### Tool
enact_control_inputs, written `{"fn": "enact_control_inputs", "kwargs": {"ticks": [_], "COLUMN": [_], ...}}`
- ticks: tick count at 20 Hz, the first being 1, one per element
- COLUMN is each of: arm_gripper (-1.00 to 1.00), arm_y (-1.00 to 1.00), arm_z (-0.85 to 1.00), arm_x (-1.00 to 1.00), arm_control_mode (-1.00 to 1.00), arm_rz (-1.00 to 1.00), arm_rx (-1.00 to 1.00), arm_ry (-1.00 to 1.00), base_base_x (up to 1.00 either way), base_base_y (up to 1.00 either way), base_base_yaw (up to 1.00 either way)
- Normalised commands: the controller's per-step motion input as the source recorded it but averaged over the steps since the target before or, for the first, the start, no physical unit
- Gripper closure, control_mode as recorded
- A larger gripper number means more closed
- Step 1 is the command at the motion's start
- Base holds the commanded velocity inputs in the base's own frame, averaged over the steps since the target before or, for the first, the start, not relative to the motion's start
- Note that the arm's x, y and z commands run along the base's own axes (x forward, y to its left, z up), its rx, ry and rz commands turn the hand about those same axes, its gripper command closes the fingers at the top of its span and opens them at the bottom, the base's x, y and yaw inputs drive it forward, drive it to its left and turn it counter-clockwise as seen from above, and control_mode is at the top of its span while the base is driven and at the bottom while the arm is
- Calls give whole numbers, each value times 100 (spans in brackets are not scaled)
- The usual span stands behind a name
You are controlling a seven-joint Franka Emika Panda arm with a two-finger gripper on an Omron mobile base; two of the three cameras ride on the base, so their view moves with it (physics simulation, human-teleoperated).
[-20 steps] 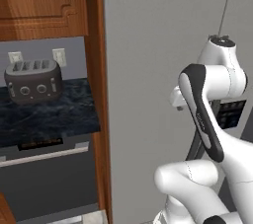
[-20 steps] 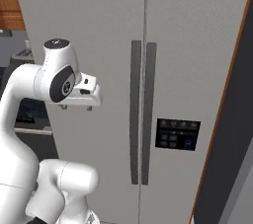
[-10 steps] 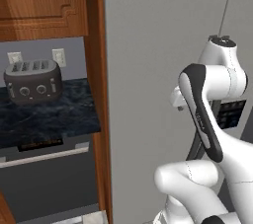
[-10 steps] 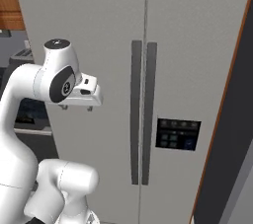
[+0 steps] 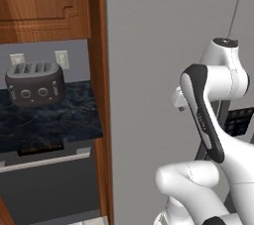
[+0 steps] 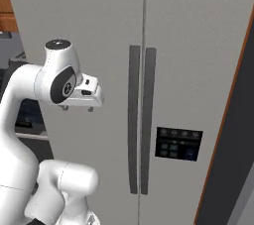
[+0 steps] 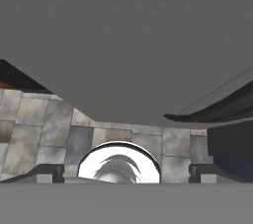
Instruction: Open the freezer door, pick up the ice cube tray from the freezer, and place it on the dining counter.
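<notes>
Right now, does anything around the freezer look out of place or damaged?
Nothing stands out. The freezer doors are shut and flush, both handles hang straight, and the toaster sits upright on the worktop. The open tool holds nothing.

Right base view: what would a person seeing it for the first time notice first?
The tall light-grey freezer takes most of the picture, both doors shut, with two dark vertical handles at the middle seam and a dark control panel to their right. At the left, the white arm holds its open end effector short of the door.
</notes>
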Motion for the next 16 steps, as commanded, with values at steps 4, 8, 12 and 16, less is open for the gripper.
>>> {"fn": "enact_control_inputs", "kwargs": {"ticks": [4, 8, 12, 16], "arm_gripper": [-100, -100, -100, -100], "arm_y": [0, -13, -79, -100], "arm_z": [0, -3, -8, -11], "arm_x": [0, 13, 0, 0], "arm_control_mode": [100, -100, -100, -100], "arm_rz": [0, 7, 9, 8], "arm_rx": [0, 0, 1, 1], "arm_ry": [0, 0, -3, -5], "base_base_x": [29, 7, 0, 0], "base_base_y": [-14, -3, 0, 0], "base_base_yaw": [10, 2, 0, 0]}}
